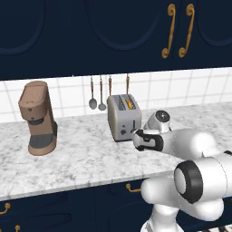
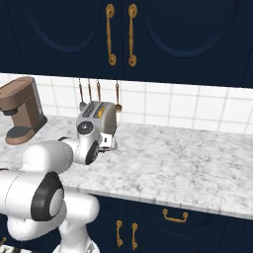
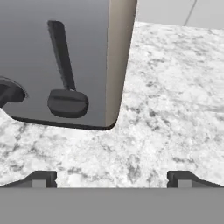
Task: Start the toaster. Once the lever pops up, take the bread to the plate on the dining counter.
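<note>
Silver-grey two-slot toaster point(image 1: 123, 117) is seen on the marble worktop point(image 1: 81, 154) by the tiled wall; golden-crusted bread slice point(image 1: 130, 103) is held in one slot. Black lever tab point(image 3: 68, 103) is seen at slot bottom. Two-finger gripper point(image 3: 112, 179), spread fully w/ nothing held, is poised just before the toaster front.

Toaster point(image 3: 57, 52) brushed metal w/ matt black plastic lever point(image 3: 68, 103); worktop point(image 3: 175, 96) polished marble.

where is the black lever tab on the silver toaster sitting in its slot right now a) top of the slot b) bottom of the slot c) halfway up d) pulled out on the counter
b: in the hand view the black lever tab sits at the low end of its slot on the silver-grey boxy toaster.
</note>
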{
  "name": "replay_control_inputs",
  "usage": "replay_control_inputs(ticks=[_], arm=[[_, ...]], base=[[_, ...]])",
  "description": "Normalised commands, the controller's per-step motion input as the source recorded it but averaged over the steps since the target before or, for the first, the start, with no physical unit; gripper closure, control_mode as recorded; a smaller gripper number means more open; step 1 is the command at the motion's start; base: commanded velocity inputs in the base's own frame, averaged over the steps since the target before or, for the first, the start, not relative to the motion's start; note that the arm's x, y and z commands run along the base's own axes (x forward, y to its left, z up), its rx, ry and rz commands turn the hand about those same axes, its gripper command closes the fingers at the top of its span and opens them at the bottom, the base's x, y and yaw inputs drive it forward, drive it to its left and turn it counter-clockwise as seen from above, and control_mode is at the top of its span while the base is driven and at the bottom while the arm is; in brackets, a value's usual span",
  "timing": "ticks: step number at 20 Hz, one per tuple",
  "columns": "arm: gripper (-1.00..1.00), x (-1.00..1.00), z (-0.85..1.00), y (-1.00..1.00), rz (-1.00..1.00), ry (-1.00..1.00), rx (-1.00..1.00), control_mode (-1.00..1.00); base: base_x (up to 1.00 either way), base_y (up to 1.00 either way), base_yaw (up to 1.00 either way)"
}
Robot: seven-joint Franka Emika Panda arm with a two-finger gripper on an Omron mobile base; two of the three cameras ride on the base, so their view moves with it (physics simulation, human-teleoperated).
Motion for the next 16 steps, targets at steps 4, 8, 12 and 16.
replay_control_inputs(ticks=[4, 8, 12, 16], arm=[[-1.0, -0.31, 0.98, -0.08, 0.02, -0.24, 0.01, -1.0], [-1.0, -0.27, 1.0, -0.24, 0.0, -0.06, 0.03, -1.0], [-1.0, -0.27, 0.62, -0.52, -0.09, 0.0, 0.04, -1.0], [-1.0, -0.24, 0.31, -0.69, -0.1, 0.0, 0.01, -1.0]], base=[[0.0, 0.0, 0.0], [0.0, 0.0, 0.0], [0.0, 0.0, 0.0], [0.0, 0.0, 0.0]])
